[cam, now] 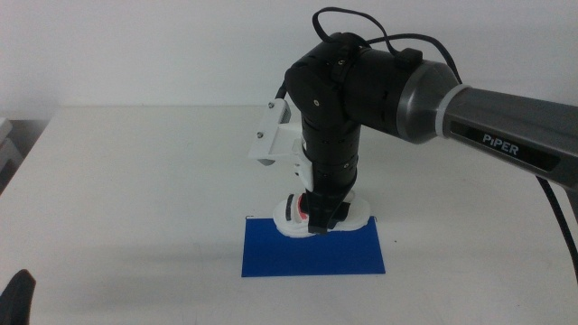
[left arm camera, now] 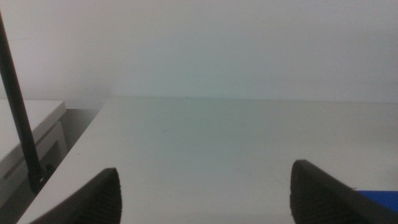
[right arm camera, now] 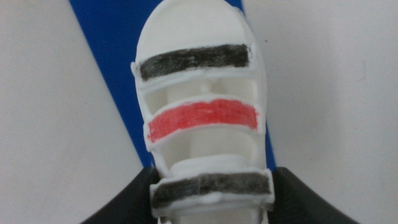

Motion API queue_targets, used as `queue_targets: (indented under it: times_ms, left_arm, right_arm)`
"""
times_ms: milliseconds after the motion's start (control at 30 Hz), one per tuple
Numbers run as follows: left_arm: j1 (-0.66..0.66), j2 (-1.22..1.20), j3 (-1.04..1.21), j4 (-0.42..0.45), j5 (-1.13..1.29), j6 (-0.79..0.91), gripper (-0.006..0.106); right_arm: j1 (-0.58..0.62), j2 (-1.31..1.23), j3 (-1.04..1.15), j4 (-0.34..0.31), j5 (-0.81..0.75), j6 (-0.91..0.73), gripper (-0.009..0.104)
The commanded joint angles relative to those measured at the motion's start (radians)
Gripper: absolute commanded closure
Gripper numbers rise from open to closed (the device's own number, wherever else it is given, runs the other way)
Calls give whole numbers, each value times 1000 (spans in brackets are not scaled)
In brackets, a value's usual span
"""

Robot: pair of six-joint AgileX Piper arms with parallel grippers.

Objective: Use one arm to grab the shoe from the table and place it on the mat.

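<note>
The right arm [cam: 424, 95] reaches in from the right and points down at the mat's far edge. Its gripper [cam: 318, 221] is shut on the white shoe [cam: 358, 217]. In the right wrist view the two dark jaws press both sides of the shoe's middle, and the shoe [right arm camera: 199, 74] shows black, red and black straps. The shoe sits low over the far edge of the dark blue mat [cam: 312, 251], partly over the white table [cam: 135, 199]. I cannot tell whether it touches. The left gripper [cam: 18, 293] waits at the near left, open and empty [left arm camera: 205, 199].
The mat's near half lies bare. A white bracket [cam: 271, 135] sticks out from the right arm's wrist. A blue corner of the mat [left arm camera: 379, 198] shows in the left wrist view. The table's left edge [cam: 32, 149] borders a lower white surface.
</note>
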Motion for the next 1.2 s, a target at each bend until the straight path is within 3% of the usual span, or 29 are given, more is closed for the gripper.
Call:
queue_targets:
  times_ms: [0,467,667,833,900,1033,1133,1167]
  left_arm:
    - [-3,-14,8,0,-79,-6,8]
    - [-3,-14,8,0,-79,-6,8]
    - [-3,-14,8,0,-79,-6,8]
    - [-3,-14,8,0,-79,-6,8]
    - [-3,-14,8,0,-79,-6,8]
    - [-3,-14,8,0,-79,-6,8]
    - [-3,-14,8,0,-79,-6,8]
    - [-3,-14,8,0,-79,-6,8]
  right_arm:
    - [-3,-57,-22,9,53,-11,99]
    - [-26,32,-22,37,-69,-10,99]
    - [-28,52,-22,37,-83,-21,90]
    - [-28,60,-22,40,-76,-22,68]
    - [-28,61,-22,59,-76,-26,47]
    - [-28,60,-22,96,-76,-28,18]
    - [-46,38,-22,136,-81,-28,3]
    - [-62,18,-18,164,-86,-24,3]
